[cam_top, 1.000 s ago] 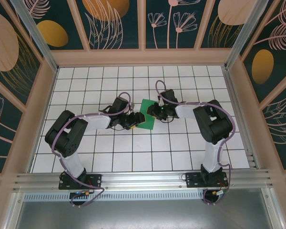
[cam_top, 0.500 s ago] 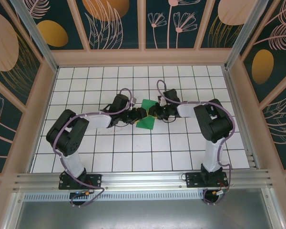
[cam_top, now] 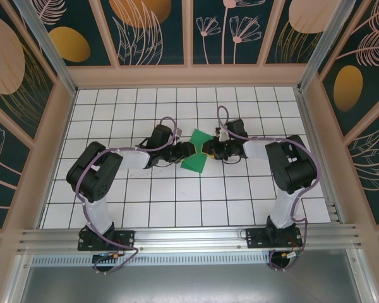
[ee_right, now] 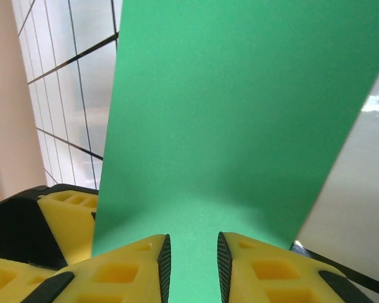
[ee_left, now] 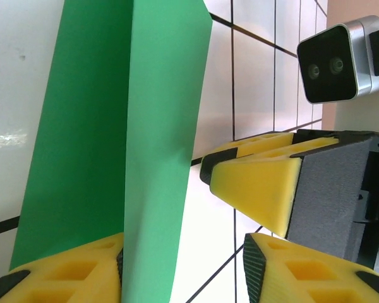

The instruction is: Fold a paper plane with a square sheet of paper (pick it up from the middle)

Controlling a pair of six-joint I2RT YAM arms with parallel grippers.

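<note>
Inward, left arm [cam_top: 127, 158] and right arm [cam_top: 260, 148] low; left fingers [ee_left: 57, 278] apart around paper [cam_top: 192, 162]; right fingers [ee_right: 114, 271], hold unclear.

The top external view looks steeply down from above and behind the arm bases [cam_top: 107, 240] onto the whole surface [cam_top: 145, 208]. Both wrist views sit very close to the green sheet of paper [cam_top: 192, 163], facing it from opposite sides. The left one also catches the right wrist camera [ee_left: 331, 60].
</note>
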